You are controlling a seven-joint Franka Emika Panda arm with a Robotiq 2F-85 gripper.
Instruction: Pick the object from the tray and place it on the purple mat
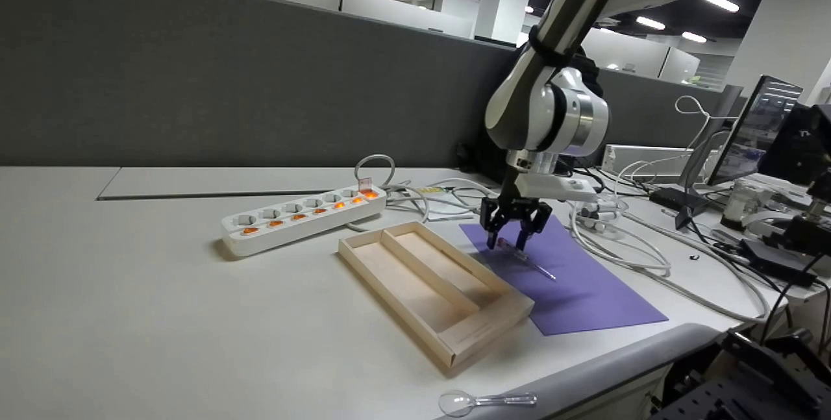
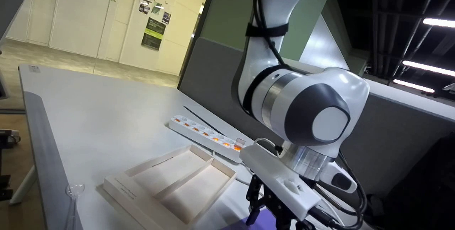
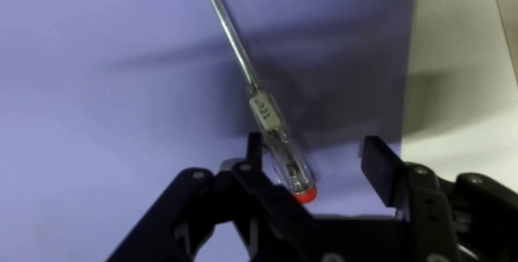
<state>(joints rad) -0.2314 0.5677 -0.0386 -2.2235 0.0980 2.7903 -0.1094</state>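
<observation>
While the fingers (image 3: 379,169) stand well apart, gripping nothing, the screwdriver (image 3: 264,109) lies on the purple mat (image 1: 597,296); I'd guess it's light, stiff and slippery, best pinched around its clear handle (image 3: 288,154).

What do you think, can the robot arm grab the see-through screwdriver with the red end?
Probably yes: the gripper is open, with the screwdriver on the purple mat and its handle between the fingers in the wrist view. Nothing seems to block them, and they are low over the mat.

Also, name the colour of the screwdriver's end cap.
The end cap is orange-red, clearest in the wrist view.
</observation>
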